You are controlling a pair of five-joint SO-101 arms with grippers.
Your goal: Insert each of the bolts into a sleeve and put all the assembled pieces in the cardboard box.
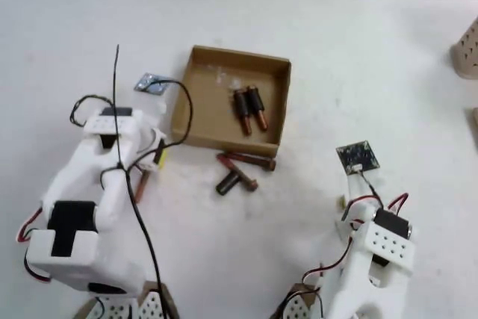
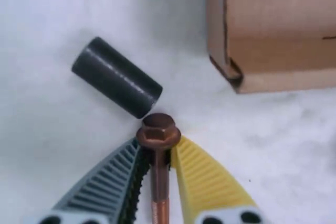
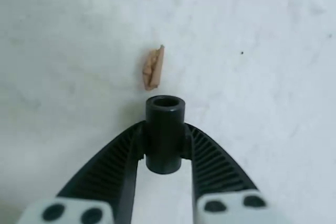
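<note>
White table [image 1: 358, 57] carries everything, with the left arm [image 1: 89, 184] bulking at the near left and the right arm [image 1: 377, 252] at the near right. Between them, toward the middle of the table, sits the open cardboard box [image 1: 205, 98], and two dark-and-copper assembled pieces [image 1: 250, 110] lie side by side on its floor toward the right wall. Two loose copper bolts and a black sleeve lie on the table just near of the box, outside it. The left gripper [image 2: 157, 142] pinches a copper bolt [image 2: 159, 169] by its shank between one grey and one yellow finger, the hex head sticking out past the fingertips. A loose sleeve [image 2: 116, 77] — black, lying on its side on the table — rests just beside that head; whether the two touch cannot be told. A corner of the box shows close by in the left wrist view. The right gripper [image 3: 164, 129] is closed around a held sleeve [image 3: 165, 135], also black, gripped across its barrel with the open bore at the end pointing away from the wrist. On the table just beyond that sleeve lies a small brown scrap [image 3: 153, 68] — apart from the sleeve and from the fingers.
</note>
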